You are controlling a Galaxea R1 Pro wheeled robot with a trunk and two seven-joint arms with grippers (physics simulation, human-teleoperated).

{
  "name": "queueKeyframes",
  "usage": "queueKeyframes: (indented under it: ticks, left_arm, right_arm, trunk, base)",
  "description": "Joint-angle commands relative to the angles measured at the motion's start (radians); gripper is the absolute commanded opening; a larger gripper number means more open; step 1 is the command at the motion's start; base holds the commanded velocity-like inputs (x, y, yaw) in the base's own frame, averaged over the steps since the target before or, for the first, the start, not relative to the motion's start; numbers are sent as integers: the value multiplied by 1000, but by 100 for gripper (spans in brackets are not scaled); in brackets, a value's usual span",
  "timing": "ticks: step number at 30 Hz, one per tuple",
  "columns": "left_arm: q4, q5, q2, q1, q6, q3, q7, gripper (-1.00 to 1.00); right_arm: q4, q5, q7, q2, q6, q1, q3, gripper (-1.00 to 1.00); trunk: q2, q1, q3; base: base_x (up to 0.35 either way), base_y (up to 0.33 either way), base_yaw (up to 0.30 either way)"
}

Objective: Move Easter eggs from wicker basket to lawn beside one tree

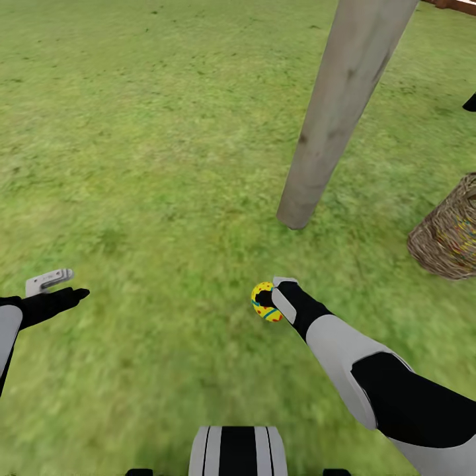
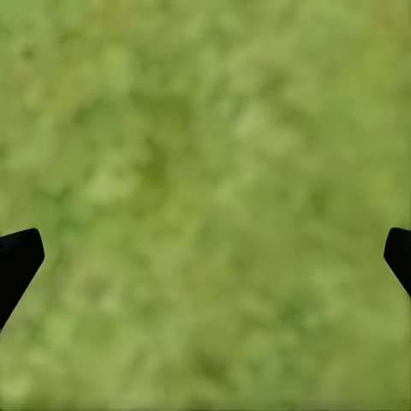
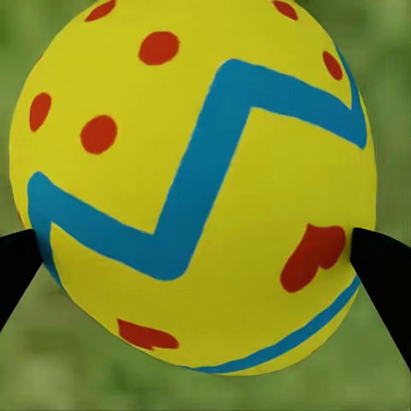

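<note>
My right gripper [image 1: 270,303] is shut on a yellow Easter egg [image 1: 264,302] with a blue zigzag and red marks, low over the lawn [image 1: 145,165], a short way in front of the pale grey tree trunk [image 1: 330,119]. In the right wrist view the egg [image 3: 193,184] sits between the two black fingertips [image 3: 381,265]. The wicker basket [image 1: 448,233] lies tilted at the right edge, beyond the trunk's base. My left gripper [image 1: 56,287] hangs open at the left over bare grass [image 2: 205,205].
A brown fence piece [image 1: 456,4] shows at the top right corner, and a dark shape [image 1: 470,103] pokes in at the right edge. Open grass stretches to the left and behind the trunk. My own base [image 1: 238,451] is at the bottom.
</note>
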Motion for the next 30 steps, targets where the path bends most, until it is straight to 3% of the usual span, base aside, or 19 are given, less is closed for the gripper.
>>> queueKeyframes:
  ticks: [1, 9, 21, 22, 30]
  left_arm:
    - [-1, 10, 0, -1, 3, 0, 9, 100]
    - [-1, 10, 1, -1, 3, 0, 9, 100]
    - [-1, 10, 1, -1, 3, 0, 9, 100]
    - [-1, 10, 1, -1, 3, 0, 9, 100]
    - [-1, 10, 0, -1, 3, 0, 9, 100]
  right_arm:
    - [-1, -11, -8, 0, 4, 0, 8, -100]
    - [1, -11, -8, 1, 4, 0, 9, -100]
    - [3, -11, -8, 0, 3, 0, 9, -100]
    - [3, -10, -8, 0, 3, 0, 9, 100]
    - [5, -11, -8, 0, 2, 0, 9, 100]
  trunk:
    - [-1, 0, -5]
    - [-2, 2, -24]
    - [-2, 2, -24]
    - [-2, 2, -24]
    - [-2, 2, -24]
  base:
    - [0, 0, 0]
    - [0, 0, 0]
    - [0, 0, 0]
    - [0, 0, 0]
    - [0, 0, 0]
